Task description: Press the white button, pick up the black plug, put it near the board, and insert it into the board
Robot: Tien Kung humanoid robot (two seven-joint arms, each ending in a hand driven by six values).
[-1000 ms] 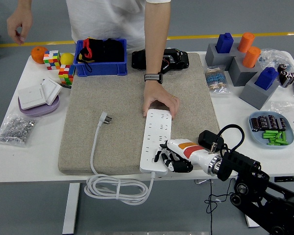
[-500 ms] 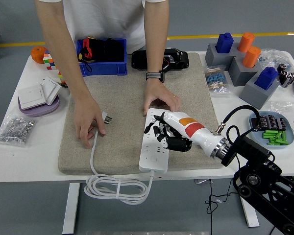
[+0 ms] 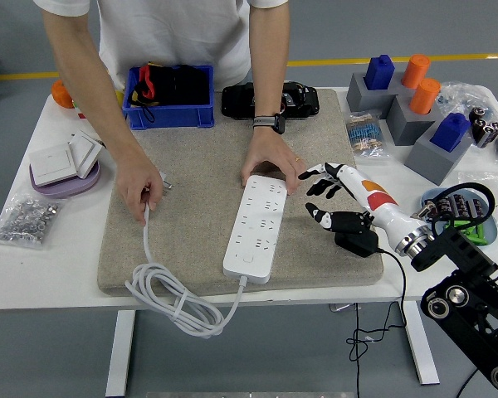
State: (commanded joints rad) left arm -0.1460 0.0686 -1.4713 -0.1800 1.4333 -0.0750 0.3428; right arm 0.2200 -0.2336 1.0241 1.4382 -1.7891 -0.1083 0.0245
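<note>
With my right robot hand (image 3: 334, 199) spread and empty above the black plug (image 3: 356, 242) near the mat's (image 3: 199, 249) near right corner, I should lower squarely, close around its body, then carry it toward the power strip (image 3: 256, 224) a person's hand (image 3: 270, 163) steadies.

Bare mat (image 3: 199, 224) lies open left of the strip (image 3: 253, 225), up to the white cord (image 3: 149, 265) trailing from the person's hand (image 3: 139, 189). The person's other hand (image 3: 270, 162) presses the strip's far end, blocking that approach. Right of the strip, the right hand (image 3: 336, 199) and the black plug (image 3: 357, 242) fill the mat; the strip's top face is uncovered.
</note>
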